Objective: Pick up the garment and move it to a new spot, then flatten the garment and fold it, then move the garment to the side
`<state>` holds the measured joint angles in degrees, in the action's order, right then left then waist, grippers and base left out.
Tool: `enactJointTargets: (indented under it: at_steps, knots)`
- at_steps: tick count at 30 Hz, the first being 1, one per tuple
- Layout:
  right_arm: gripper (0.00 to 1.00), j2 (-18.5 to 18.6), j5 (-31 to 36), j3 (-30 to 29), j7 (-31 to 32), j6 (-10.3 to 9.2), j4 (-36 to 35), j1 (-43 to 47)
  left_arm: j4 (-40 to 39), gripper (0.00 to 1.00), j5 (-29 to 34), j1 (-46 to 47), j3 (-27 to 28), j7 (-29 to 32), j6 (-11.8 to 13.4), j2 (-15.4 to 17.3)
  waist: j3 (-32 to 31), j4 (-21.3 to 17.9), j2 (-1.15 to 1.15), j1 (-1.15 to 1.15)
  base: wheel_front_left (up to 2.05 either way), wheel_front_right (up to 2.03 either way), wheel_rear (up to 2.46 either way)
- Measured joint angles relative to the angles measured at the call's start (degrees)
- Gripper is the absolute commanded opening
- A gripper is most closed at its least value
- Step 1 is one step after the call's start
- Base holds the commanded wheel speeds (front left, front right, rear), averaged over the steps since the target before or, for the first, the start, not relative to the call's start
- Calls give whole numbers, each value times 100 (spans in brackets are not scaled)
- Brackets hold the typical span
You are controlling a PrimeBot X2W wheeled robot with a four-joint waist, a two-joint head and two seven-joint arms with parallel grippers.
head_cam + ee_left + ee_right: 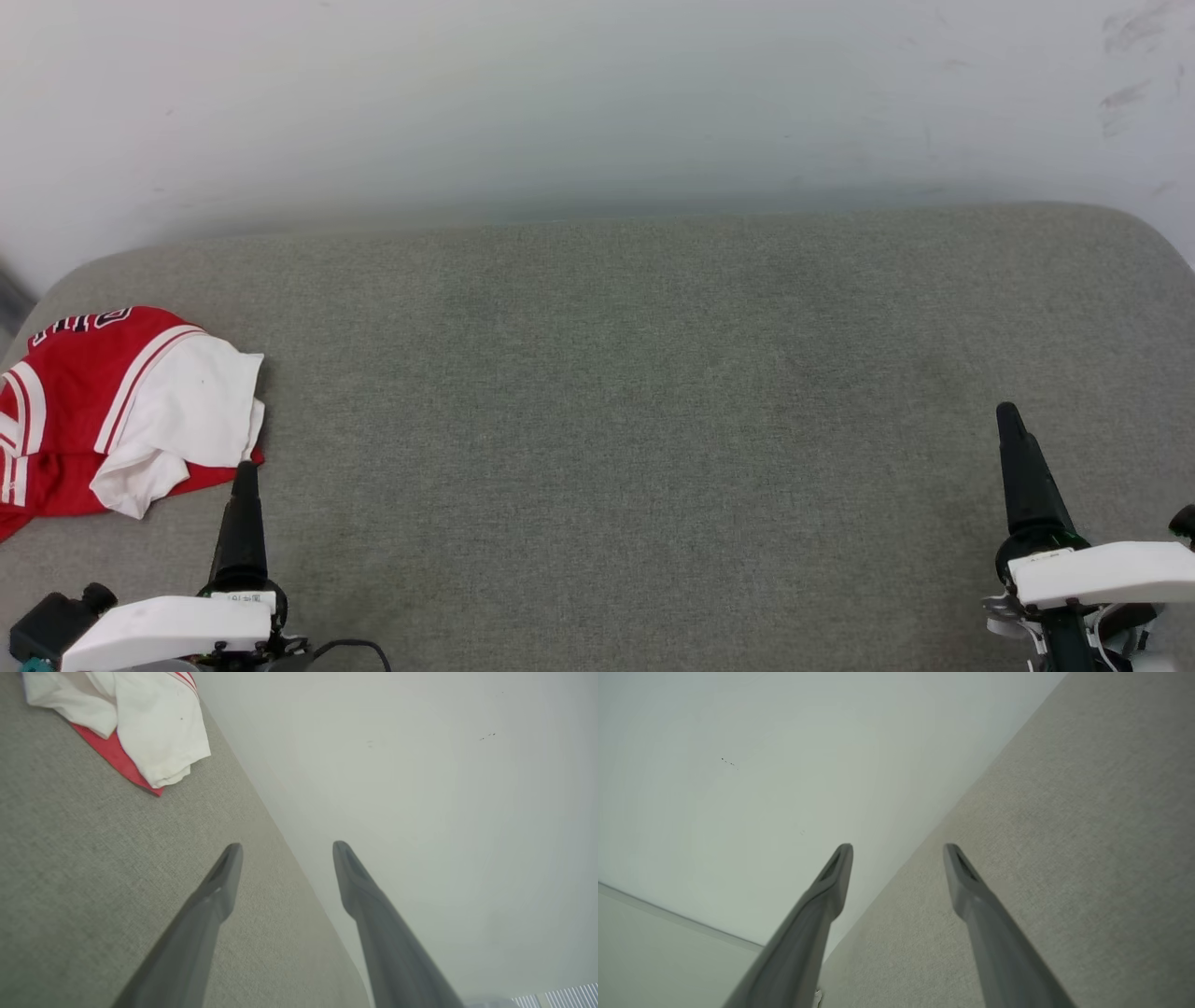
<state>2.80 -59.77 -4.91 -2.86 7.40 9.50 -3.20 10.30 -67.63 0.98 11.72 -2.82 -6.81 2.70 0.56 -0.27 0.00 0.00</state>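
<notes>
Garment (121, 411) lay bunched at the far left edge of the head view on the grey padded surface (597, 420), with its red body underneath and a white sleeve flopped over the top. Nothing held it. The left gripper (287, 851) stood with its jaws wide and empty. In its own wrist view the fingers pointed past the cloth, which sat in the upper left corner with bare grey fabric between. The right gripper (899, 851), just as wide and empty, sat at the lower right of the head view, well apart from the garment.

We could not say for sure which step this was. A loose heap at the side would suit either the start or the finish, though the rumpled lie made us lean toward the pick-up not yet begun. If so, the next move called for the left gripper to swing toward the sleeve edge and pinch a fold.

The garment's left part was cut off by the frame. Only a scrap of black-and-white lettering showed at its top, too little to read. In the head view we could make out a single finger of each gripper.
</notes>
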Motion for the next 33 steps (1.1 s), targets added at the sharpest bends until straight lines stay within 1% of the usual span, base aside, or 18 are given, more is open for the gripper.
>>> enactJointTargets:
  at_steps: [3, 6, 10, 15, 18, 22, 24, 26, 28, 33]
  knots:
    - [100, 0, 488, 30, -56, 0, -163, -1, -300, 100, 494, 0, -13, -58, 60, -1, 17, -3, 0, 0, 0, 0, 0]
    - [100, 0, 969, 80, -119, 0, -320, -2, -598, 100, 1048, -3, -101, -119, 238, 1, 36, -7, 0, 0, 0, 0, 0]
    - [100, 0, 1578, 181, -181, 0, -527, -4, -1029, 100, 1720, -21, -326, -194, 489, 0, 62, -16, 0, 0, 0, 0, 0]
    - [100, 0, 2273, 238, -277, 1, -783, -4, -1377, 100, 2537, -79, -669, -282, 736, 0, 98, -30, 0, 0, 0, 0, 0]
    - [100, 1, 2637, 299, -324, 1, -749, 2, -1529, 100, 2995, -83, -862, -332, 860, 0, 116, -38, 0, 0, 0, 0, 0]
    - [100, 0, 3060, 352, -396, 1, -756, -1, -1625, 100, 3411, -126, -1120, -398, 969, 36, 137, -49, 0, 0, 0, 0, 0]
    - [100, 1, 3240, 356, -425, 1, -782, -1, -1617, 100, 3494, -181, -1190, -430, 1051, 37, 138, -54, 0, 0, 0, 0, 0]
    - [100, 1, 3420, 363, -456, 1, -789, -1, -1599, 100, 3602, -219, -1261, -453, 1079, 60, 134, -61, 0, 0, 0, 0, 0]
    - [100, 1, 3583, 357, -488, 1, -797, 0, -1617, 100, 3810, -220, -1372, -495, 1101, 129, 130, -68, 0, 0, 0, 0, 0]
    - [100, 1, 4032, 359, -568, 1, -838, 3, -1716, 100, 4275, -224, -1785, -559, 1323, 314, 114, -77, 0, 0, 0, 0, 0]
